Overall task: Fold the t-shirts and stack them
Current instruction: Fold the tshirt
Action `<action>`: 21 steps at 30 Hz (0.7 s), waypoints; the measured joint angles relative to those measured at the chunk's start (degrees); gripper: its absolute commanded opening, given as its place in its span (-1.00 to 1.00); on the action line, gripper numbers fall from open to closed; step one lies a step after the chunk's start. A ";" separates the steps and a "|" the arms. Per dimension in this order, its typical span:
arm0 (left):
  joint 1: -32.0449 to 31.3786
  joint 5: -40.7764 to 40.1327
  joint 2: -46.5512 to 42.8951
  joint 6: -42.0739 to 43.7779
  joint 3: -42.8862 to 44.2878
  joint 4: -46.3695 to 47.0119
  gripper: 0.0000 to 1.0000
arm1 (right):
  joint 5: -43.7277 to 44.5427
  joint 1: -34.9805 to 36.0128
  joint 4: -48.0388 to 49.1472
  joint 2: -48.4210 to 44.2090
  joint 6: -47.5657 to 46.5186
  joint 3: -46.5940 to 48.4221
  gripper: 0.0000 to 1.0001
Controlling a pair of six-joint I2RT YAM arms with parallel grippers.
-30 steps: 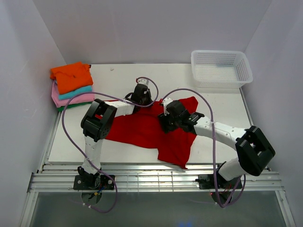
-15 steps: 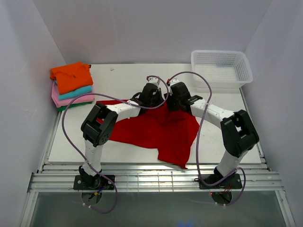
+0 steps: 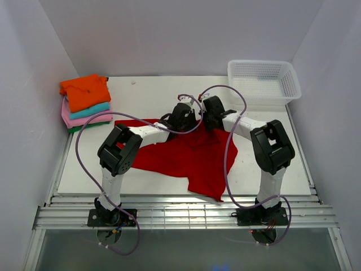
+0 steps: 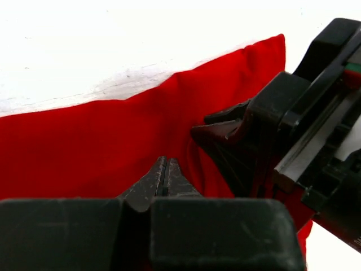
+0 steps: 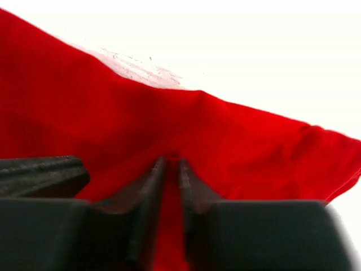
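A bright red t-shirt [image 3: 186,158] lies spread and rumpled on the white table [image 3: 141,93]. Both grippers meet at its far edge, near the middle. My left gripper [image 3: 192,124] is shut, its tips [image 4: 166,164] pinched on the red t-shirt [image 4: 84,152]. Just to its right, my right gripper [image 3: 204,125] has its jaws nearly together, with a strip of the red t-shirt [image 5: 254,141] filling the narrow gap at the tips [image 5: 172,166]. The right gripper [image 4: 271,130] also shows close by in the left wrist view. Folded t-shirts are stacked at the far left: orange [image 3: 84,90] on teal [image 3: 90,110], pink [image 3: 84,119] and dark green [image 3: 79,129].
A white mesh basket [image 3: 264,82] stands at the far right corner. White walls close in the table on three sides. A metal rail [image 3: 180,217] runs along the near edge by the arm bases. Purple cables [image 3: 225,169] loop over both arms.
The right arm swung from the shirt's middle to its far edge beside the left gripper, and its jaws narrowed onto the cloth. The left gripper shifted right, staying shut.
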 measured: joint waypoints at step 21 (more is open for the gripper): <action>-3.74 3.21 4.94 -2.10 0.17 0.42 -1.00 | 0.02 4.46 -10.54 -18.64 3.43 -9.18 -0.76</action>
